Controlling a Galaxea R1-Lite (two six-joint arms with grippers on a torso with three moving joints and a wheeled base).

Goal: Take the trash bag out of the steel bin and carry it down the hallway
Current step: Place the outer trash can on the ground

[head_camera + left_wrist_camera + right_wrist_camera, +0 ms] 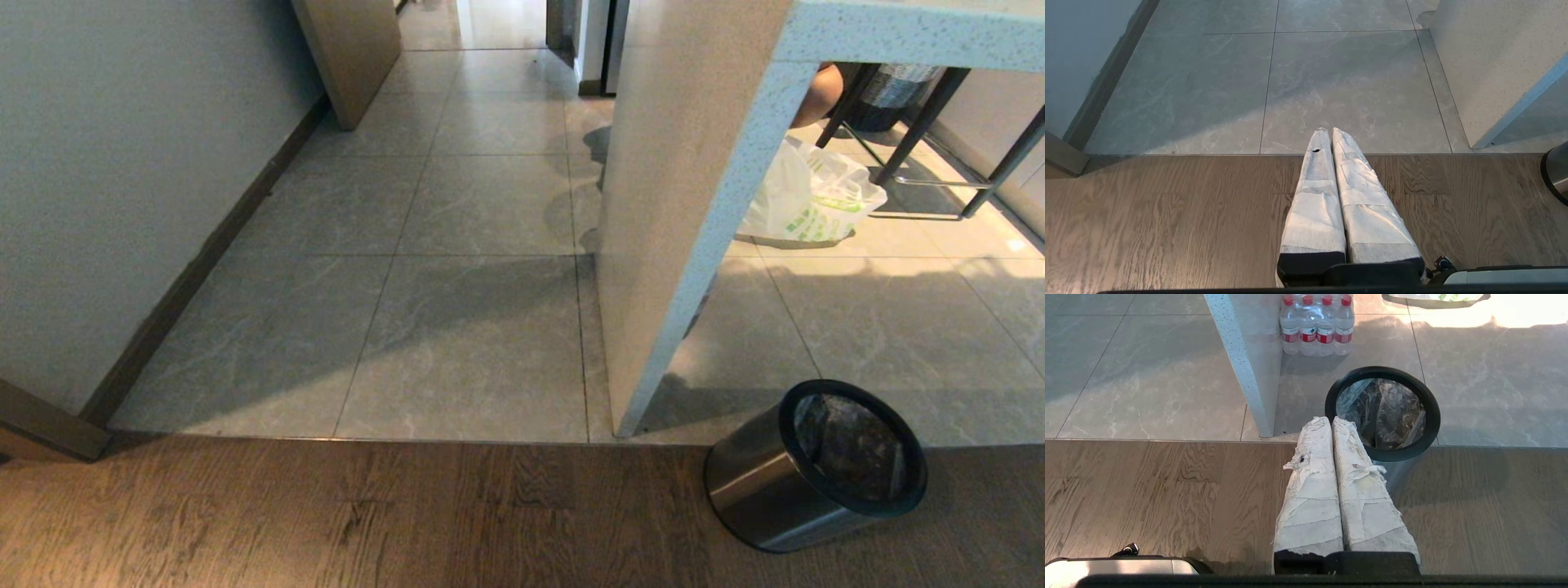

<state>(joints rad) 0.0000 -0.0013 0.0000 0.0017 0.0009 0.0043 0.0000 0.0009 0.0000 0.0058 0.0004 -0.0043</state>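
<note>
Hallway (482,204): grey marble-look tiles running toward 12 o'clock, meeting wood flooring (326,523) nearest the robot.
Bench (694,204): speckled pale panel at 1 o'clock.
White shopping bag (808,200): green print, on tiles at 2 o'clock.
Steel bin (804,482): at 4 o'clock, upright, black rim.
Trash bag (1384,412): clear crinkled liner inside the bin.
Bottled water pack (1316,324): beyond the bin.
Left claw (1329,132): pressed together, empty.
Right claw (1331,420): pressed together, empty, near the bin rim.
</note>
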